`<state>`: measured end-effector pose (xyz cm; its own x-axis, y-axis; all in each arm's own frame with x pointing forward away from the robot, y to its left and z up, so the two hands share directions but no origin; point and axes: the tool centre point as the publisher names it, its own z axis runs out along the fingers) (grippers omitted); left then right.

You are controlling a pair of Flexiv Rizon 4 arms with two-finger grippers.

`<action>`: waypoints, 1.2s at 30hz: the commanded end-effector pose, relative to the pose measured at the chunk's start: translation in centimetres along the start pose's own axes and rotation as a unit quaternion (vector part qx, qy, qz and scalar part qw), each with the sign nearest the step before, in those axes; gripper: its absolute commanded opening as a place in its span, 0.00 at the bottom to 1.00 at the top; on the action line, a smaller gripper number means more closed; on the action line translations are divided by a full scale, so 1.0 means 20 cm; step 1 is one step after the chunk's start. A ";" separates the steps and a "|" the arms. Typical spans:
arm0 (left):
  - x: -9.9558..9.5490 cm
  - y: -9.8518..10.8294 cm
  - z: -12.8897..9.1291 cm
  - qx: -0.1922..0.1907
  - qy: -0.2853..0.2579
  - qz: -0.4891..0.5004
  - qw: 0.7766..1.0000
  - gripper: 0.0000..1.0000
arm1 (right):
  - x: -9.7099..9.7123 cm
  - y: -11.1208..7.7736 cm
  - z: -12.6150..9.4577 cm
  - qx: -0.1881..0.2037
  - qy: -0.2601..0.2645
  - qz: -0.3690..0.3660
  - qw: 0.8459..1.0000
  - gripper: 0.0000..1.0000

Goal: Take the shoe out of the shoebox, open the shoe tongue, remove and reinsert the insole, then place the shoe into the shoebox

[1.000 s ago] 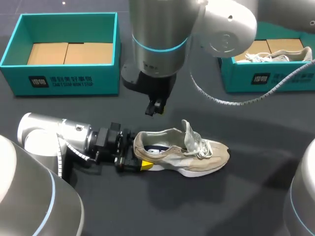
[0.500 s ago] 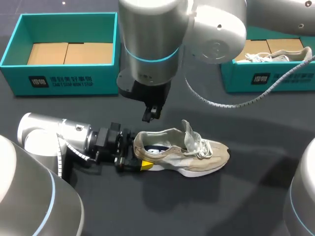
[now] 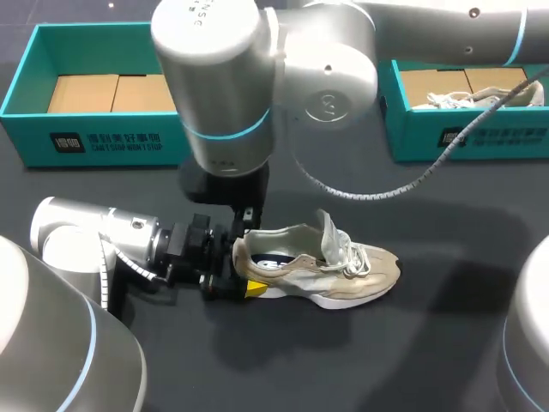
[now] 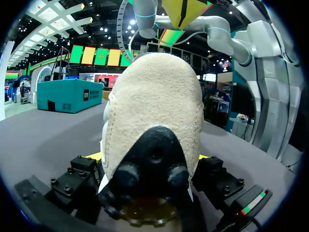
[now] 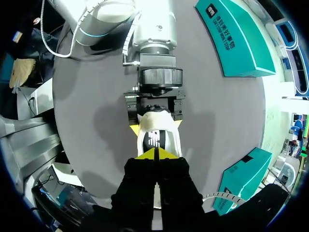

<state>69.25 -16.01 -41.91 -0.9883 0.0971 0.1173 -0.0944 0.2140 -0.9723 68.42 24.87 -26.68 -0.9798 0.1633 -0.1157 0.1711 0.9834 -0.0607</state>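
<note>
A beige sneaker (image 3: 347, 268) lies on its sole on the dark table, toe to the right, its tongue (image 3: 328, 230) standing up. A dark insole (image 3: 273, 262) shows inside. My left gripper (image 3: 242, 264) lies low on the table with its fingers spread wide on both sides of the heel, shut on the shoe. The left wrist view is filled by the heel (image 4: 154, 106). My right gripper (image 3: 247, 216) hangs just above the heel's rim, shut and empty. In the right wrist view its yellow tips (image 5: 155, 154) meet over the shoe's opening (image 5: 155, 139), with the left gripper (image 5: 155, 126) ahead.
A teal shoebox (image 3: 111, 142) with a bare cardboard floor stands at the back left. A second teal box (image 3: 463, 133) at the back right holds another beige shoe (image 3: 489, 96). The right arm's cable (image 3: 369, 184) hangs over the table behind the sneaker.
My right arm has swung left and come down, bringing its shut gripper from behind the shoe to just above the heel. The left arm and the shoe have stayed put.
</note>
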 end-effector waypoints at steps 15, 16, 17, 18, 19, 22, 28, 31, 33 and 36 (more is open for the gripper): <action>0.00 0.01 -0.01 -0.001 0.000 0.000 1.000 0.00 | -0.01 -0.06 0.21 -0.004 0.016 0.007 1.000 0.00; 0.00 0.01 -0.01 -0.001 0.000 0.000 1.000 0.00 | -0.01 -0.06 0.22 -0.004 0.016 0.008 1.000 0.00; 0.00 0.01 -0.01 -0.001 0.000 0.000 1.000 0.00 | -0.01 -0.07 0.24 -0.005 0.016 0.010 1.000 0.00; 0.00 0.01 -0.01 -0.001 0.000 0.000 1.000 0.00 | 0.00 -0.08 0.25 -0.006 0.015 0.012 1.000 0.00; 0.00 0.01 -0.01 -0.001 0.000 0.000 1.000 0.00 | 0.00 -0.09 0.26 -0.006 0.014 0.012 1.000 0.00; 0.00 0.01 -0.01 -0.001 0.000 0.000 1.000 0.00 | 0.00 -0.12 0.31 -0.008 0.021 0.017 1.000 0.00; 0.00 0.01 -0.01 -0.001 0.000 0.000 1.000 0.00 | 0.01 -0.12 0.41 -0.014 0.022 0.007 1.000 0.00; 0.00 0.01 -0.01 -0.001 0.000 0.000 1.000 0.00 | 0.01 -0.13 0.46 -0.013 0.028 0.005 0.999 0.00; 0.00 0.01 -0.01 -0.001 0.000 0.000 1.000 0.00 | 0.01 -0.13 0.49 -0.011 0.025 0.002 1.000 0.00; 0.00 0.01 -0.01 -0.001 0.000 0.000 1.000 0.00 | 0.00 -0.15 0.53 -0.010 0.023 0.004 1.000 0.00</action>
<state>69.25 -16.00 -41.92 -0.9883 0.0970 0.1173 -0.0944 0.2140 -0.9723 68.95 21.32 -36.12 -0.9826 0.1716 -0.0708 0.1751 0.9834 -0.0470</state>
